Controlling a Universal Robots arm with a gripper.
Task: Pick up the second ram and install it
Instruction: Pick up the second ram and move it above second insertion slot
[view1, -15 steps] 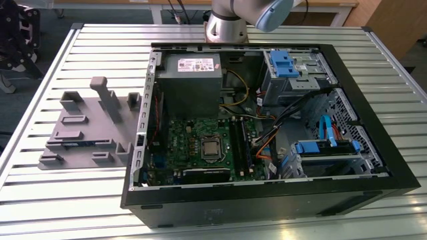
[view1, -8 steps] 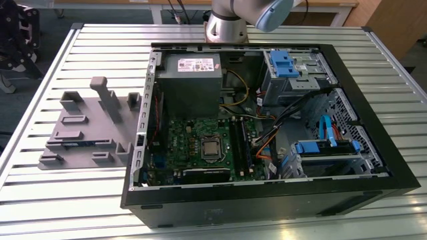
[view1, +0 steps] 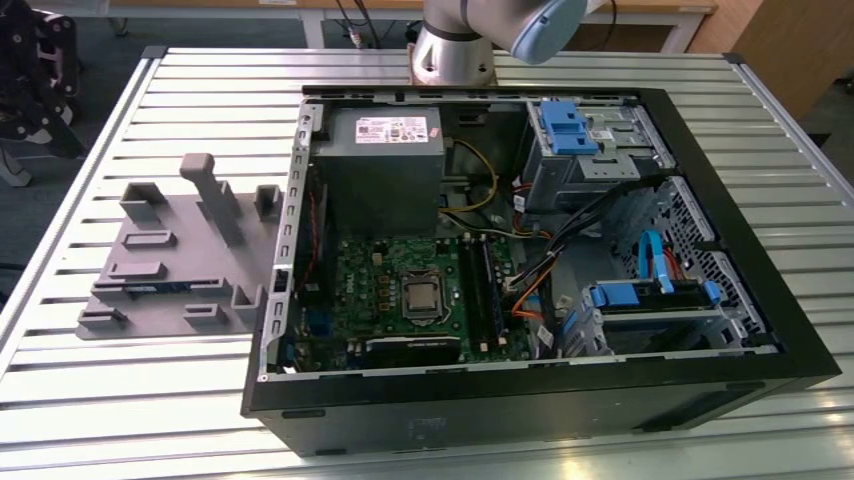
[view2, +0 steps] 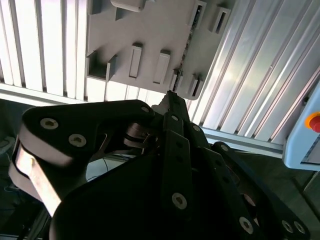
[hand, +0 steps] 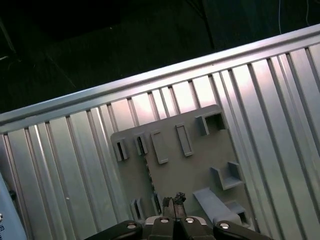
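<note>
One second ram (hand: 148, 175), blue-green strip, standing on edge in grey plastic fixture (hand: 190, 160) on ribbed metal counter (hand: 60, 165). Gripper (hand: 173, 200) closed, empty, hovering high above. Fixture at 9 o'clock of computer case (view1: 534, 410), exterior view.

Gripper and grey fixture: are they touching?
Apart. In the first wrist view the gripper hangs high over the fixture; the exterior view shows open air above the fixture.

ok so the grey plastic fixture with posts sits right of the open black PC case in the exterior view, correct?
No: in the exterior view the grey plastic fixture with posts sits left of the open black PC case, not right.
</note>
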